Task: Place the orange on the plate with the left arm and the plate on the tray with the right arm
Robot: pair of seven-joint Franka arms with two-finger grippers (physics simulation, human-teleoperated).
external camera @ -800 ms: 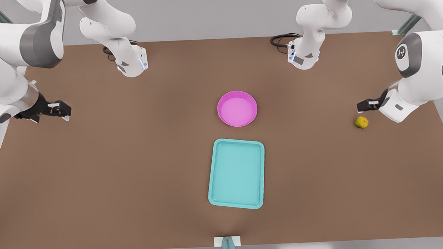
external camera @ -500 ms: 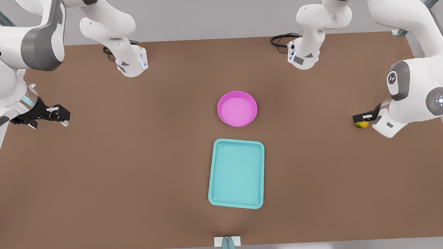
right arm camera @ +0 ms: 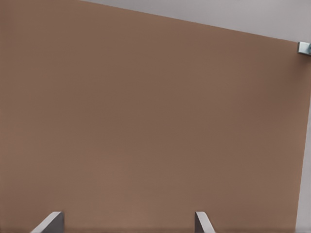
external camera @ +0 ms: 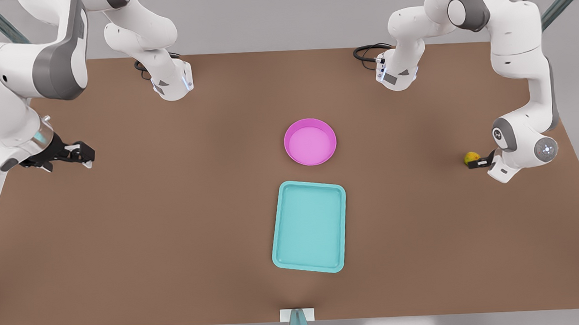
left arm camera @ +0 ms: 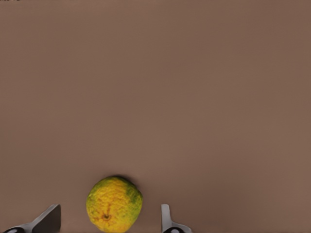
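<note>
The brown bench point(external camera: 175, 226) carries everything. At the front view's right, the left arm point(external camera: 520, 74) bends down low to the surface, while the right arm point(external camera: 18, 96) waits at the front view's left edge, well away from the objects. The teal tray point(external camera: 309, 226) lies empty near the middle of the bench, toward the front edge, and the pink plate point(external camera: 310, 142) sits empty just behind it, apart from it. The right hand point(external camera: 81, 154) hovers over bare bench with its fingers point(right arm camera: 51, 223) spread wide and nothing between them. The left hand point(external camera: 476, 163) is down at the orange point(external camera: 471, 157), which rests on the bench far to the front view's right of the plate. In the left wrist view the orange point(left arm camera: 114, 205) sits between the parted fingers point(left arm camera: 46, 221), with a gap showing on each side
</note>
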